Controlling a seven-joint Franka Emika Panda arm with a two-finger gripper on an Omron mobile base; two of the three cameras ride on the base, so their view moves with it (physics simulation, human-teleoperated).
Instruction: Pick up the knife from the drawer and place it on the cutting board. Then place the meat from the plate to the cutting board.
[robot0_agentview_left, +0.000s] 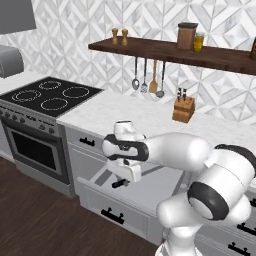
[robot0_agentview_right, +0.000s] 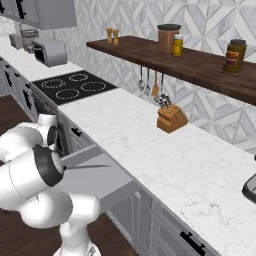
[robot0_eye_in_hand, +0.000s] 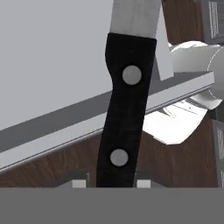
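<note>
Hand view shows the tool (robot0_eye_in_hand: 109, 183) squeezed tight on the black handle of the knife (robot0_eye_in_hand: 124, 109), with the grey blade pointing to 12 o'clock, so the knife is held up in the air over the open drawer (robot0_eye_in_hand: 52, 74). I think it grips the handle end so the blade stays free to lay flat on the cutting board later. At 1 o'clock from the tool in the left base view, the table (robot0_agentview_left: 140, 117) holds a wooden knife block (robot0_agentview_left: 183, 109).

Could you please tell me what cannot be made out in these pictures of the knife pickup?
- Knife: in the hand view its blade tip runs off the top edge; in the left base view the hand covers part of it.
- Fingertips: hidden at the hand view's bottom edge, so contact with the handle is unclear.
- Drawer: the arm hides its left part in the right base view.
</note>
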